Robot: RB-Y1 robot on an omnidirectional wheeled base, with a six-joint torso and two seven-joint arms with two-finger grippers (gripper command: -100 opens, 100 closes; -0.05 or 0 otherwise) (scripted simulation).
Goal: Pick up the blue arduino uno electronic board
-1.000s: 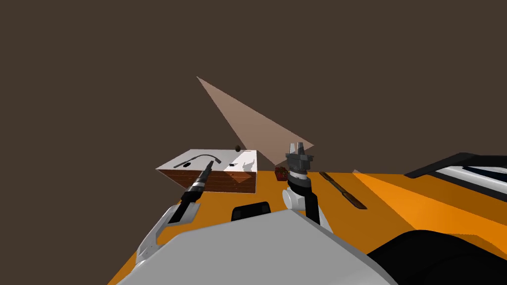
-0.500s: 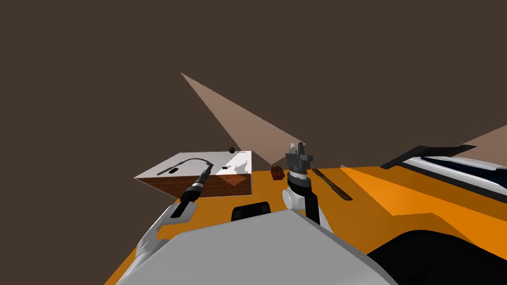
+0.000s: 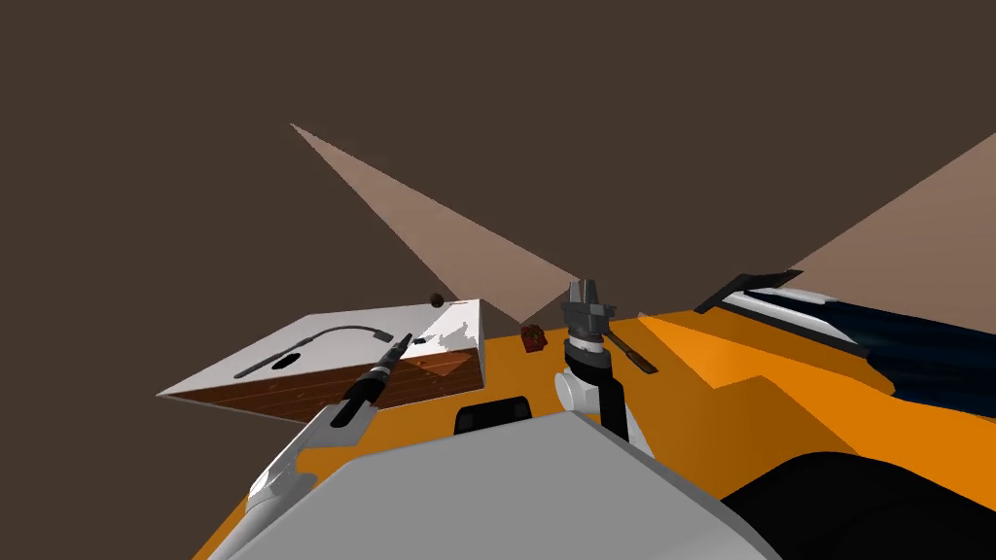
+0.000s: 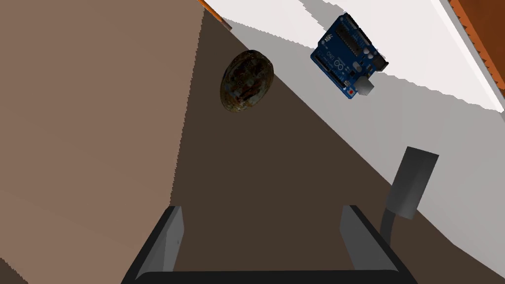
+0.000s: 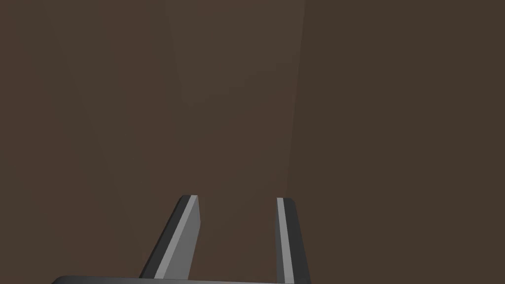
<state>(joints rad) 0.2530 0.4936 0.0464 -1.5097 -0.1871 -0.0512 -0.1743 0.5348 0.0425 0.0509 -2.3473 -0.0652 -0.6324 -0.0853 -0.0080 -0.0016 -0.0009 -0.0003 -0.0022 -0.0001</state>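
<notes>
The blue board (image 4: 350,56) lies flat on the white top of a low table (image 3: 292,340) with brown brick-patterned sides. My left gripper (image 4: 260,209) is open and empty. It hangs short of the board, past the table's edge, with a brown surface under its fingers. In the head view the left gripper (image 3: 399,342) reaches over the table's near side. My right gripper (image 3: 584,287) points upward in front of my chest. In the right wrist view the right gripper (image 5: 236,198) is open with a narrow gap and holds nothing.
A dark mottled egg-shaped object (image 4: 246,80) sits at the table's far edge, near the board. A black curved stalk (image 3: 331,338) lies on the tabletop, its grey end (image 4: 412,190) beside my left fingers. On the orange floor lie a small dark red thing (image 3: 532,336) and a dark strip (image 3: 627,352).
My head view has swung, so the table and floor have slid left and tilted in the picture. My left gripper has stretched closer to the board. The right arm has stayed put.
</notes>
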